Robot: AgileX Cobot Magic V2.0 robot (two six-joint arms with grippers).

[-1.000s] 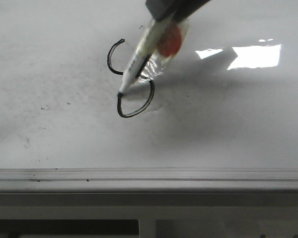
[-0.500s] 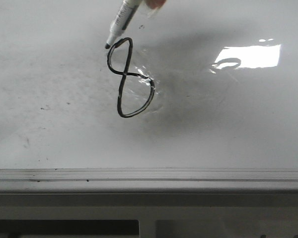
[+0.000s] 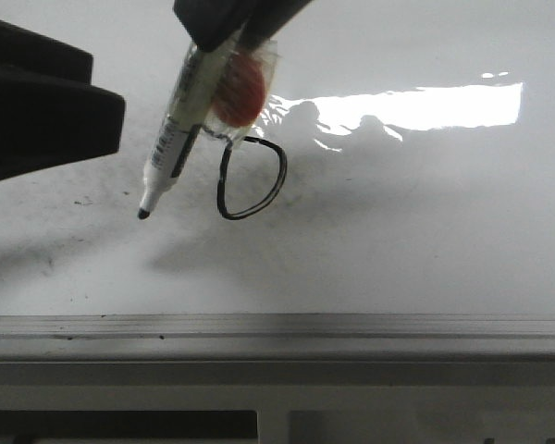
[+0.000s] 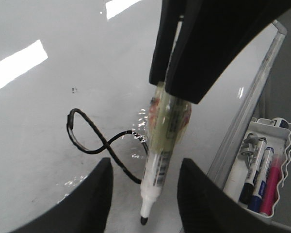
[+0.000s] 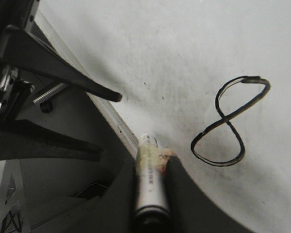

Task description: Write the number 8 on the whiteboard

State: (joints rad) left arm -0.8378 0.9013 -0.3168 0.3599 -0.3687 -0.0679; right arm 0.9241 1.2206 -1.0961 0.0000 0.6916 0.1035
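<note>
Holding a white-barrelled black-tipped marker pen (image 3: pixel 174 139) wrapped in clear tape with an orange-red blob on it, the right gripper (image 3: pixel 229 23) has its dark fingers clamped tight around the barrel up at 12 o'clock in the front view. The pen slants down toward 7 o'clock, and whether its tip touches the surface I honestly can't tell.

The thin black hand-drawn number 8 (image 5: pixel 230 121) sits on the big glossy white whiteboard (image 3: pixel 398 231), near the middle of it. From the front only the wider lower loop shows, at about 3 o'clock of the pen tip; the pen covers the top loop. The right wrist view shows the whole figure, closed up, slightly slanted.

The left gripper (image 4: pixel 144 194) hangs with its two dark fingers spread wide and nothing in them. A white tray of coloured markers (image 4: pixel 262 179) sits just past the board's grey metal edge rail (image 4: pixel 252 102).
</note>
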